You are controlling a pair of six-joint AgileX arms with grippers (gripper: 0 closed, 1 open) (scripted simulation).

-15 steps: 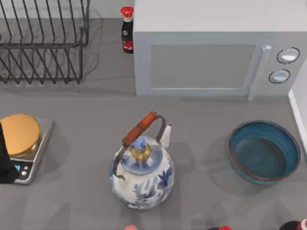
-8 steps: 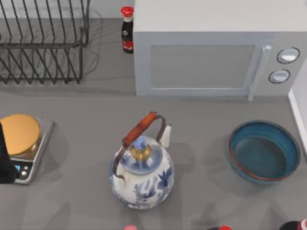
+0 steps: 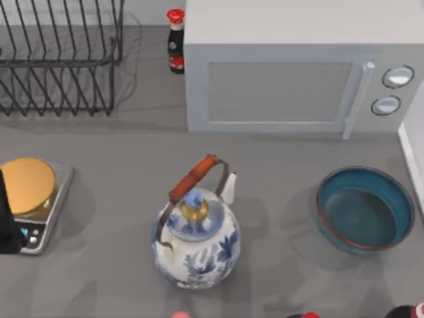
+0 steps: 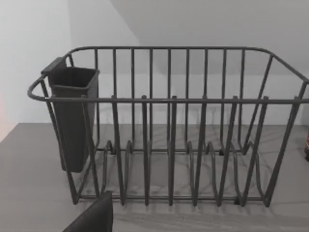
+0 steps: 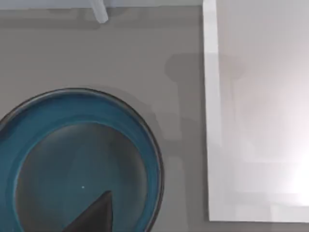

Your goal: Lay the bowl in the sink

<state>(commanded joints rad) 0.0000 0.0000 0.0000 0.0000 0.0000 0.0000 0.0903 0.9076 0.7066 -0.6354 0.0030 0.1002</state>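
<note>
The bowl (image 3: pixel 366 209) is wide, shallow and teal-blue with a thin reddish-brown rim. It sits upright and empty on the grey counter at the right. The right wrist view looks down on the bowl (image 5: pixel 82 159), with a dark part of my right gripper (image 5: pixel 94 216) over its inside. Beside it, to the right, runs the sink's white rim (image 5: pixel 211 121), with the pale basin beyond; the same white edge (image 3: pixel 412 156) shows at the top view's right border. My left arm (image 3: pixel 8 222) is parked at the left edge, and its gripper (image 4: pixel 94 218) faces the dish rack.
A blue-and-white teapot (image 3: pixel 197 238) stands mid-counter. A scale with a gold plate (image 3: pixel 26 189) sits at the left. At the back are a wire dish rack (image 3: pixel 59 56), a dark bottle (image 3: pixel 175 41) and a microwave (image 3: pixel 291 73). Bottle tops (image 3: pixel 407 311) line the front edge.
The bowl, the teapot and the other things have stayed put. Faint shadows on the counter near the bowl have drifted slightly.
</note>
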